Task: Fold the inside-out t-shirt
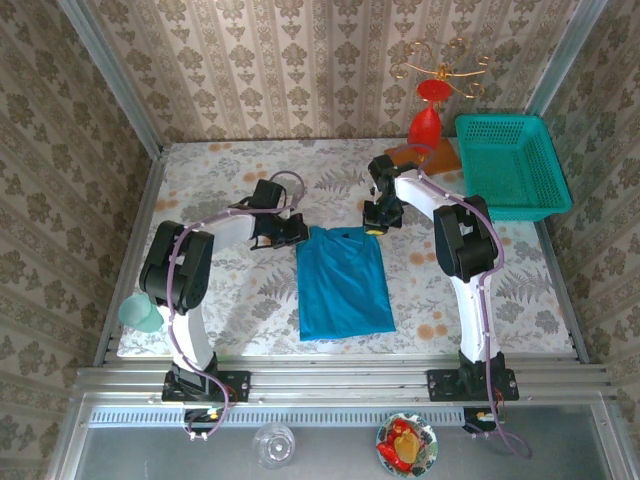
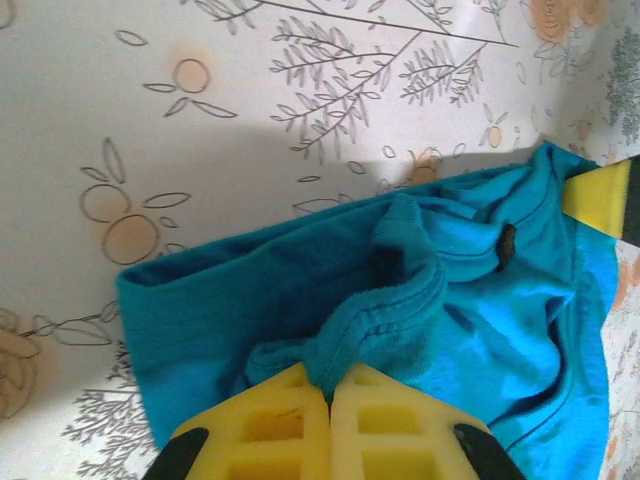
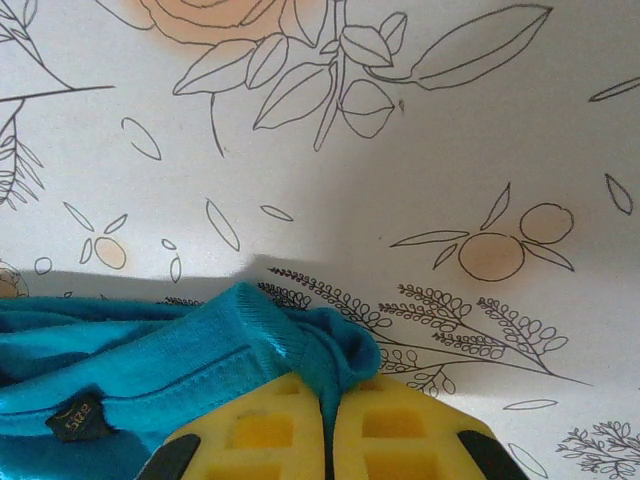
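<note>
The inside-out t-shirt (image 1: 343,285) is bright blue and lies in a long folded rectangle at the table's middle. Its far edge sits between the two grippers. My left gripper (image 1: 290,231) is shut on the shirt's far left corner; in the left wrist view the yellow fingers (image 2: 285,430) pinch a bunched fold of the t-shirt (image 2: 400,300). My right gripper (image 1: 377,222) is shut on the far right corner, and in the right wrist view the ribbed collar of the t-shirt (image 3: 250,345) runs down between the yellow fingers (image 3: 400,430). A small label (image 3: 72,422) shows on the fabric.
A teal mesh basket (image 1: 512,165) stands at the back right, beside a red vase (image 1: 426,120) on a brown mat. A pale green cup (image 1: 141,313) sits at the left table edge. The flowered tablecloth (image 1: 240,290) lies bare on both sides of the shirt.
</note>
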